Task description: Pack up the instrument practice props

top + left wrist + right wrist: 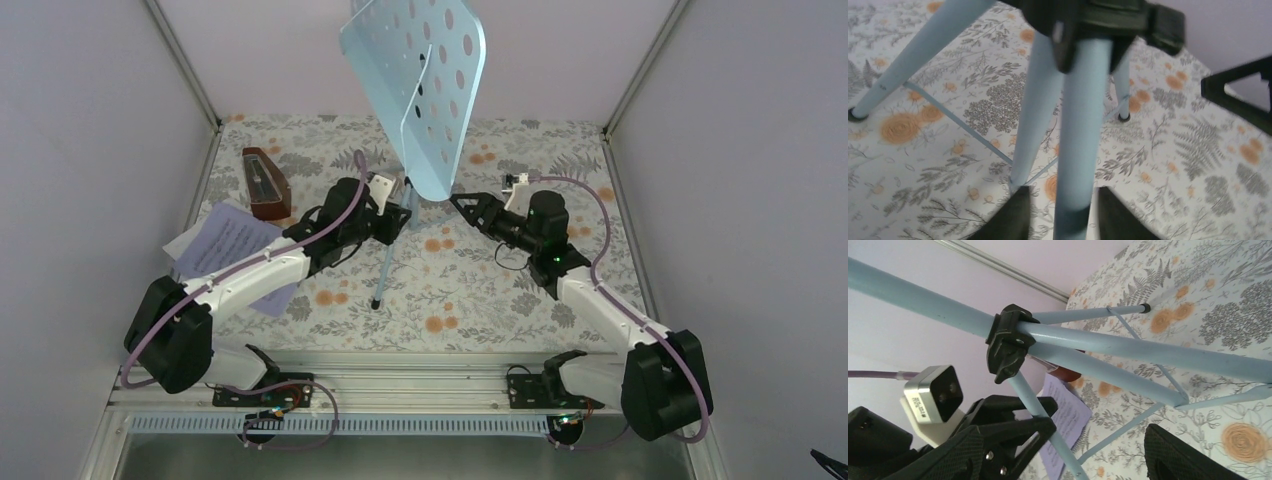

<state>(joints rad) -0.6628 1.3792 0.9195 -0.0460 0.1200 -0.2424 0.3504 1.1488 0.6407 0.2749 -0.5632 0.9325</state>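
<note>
The pale-blue music stand [420, 90] stands upright at mid-table, its perforated desk high over its tripod. My left gripper [403, 212] sits at the tripod with its fingers on either side of the near leg [1075, 150]. A gap shows beside the left finger [1008, 215], so the jaws are slightly open. To the right of the stand, my right gripper [462, 205] points at it, wide open and empty, its fingers [963, 455] level with the leg hub [1008, 342]. The reddish-brown metronome [265, 185] stands at the back left. Lilac and white sheet-music pages [225, 245] lie beside it, partly under my left arm.
A floral cloth [470, 290] covers the table. White walls [90, 150] close it in on the left, right and back. A metal rail [420, 390] carrying both arm bases runs along the near edge. The near tripod foot [377, 301] rests toward the near edge, left of centre.
</note>
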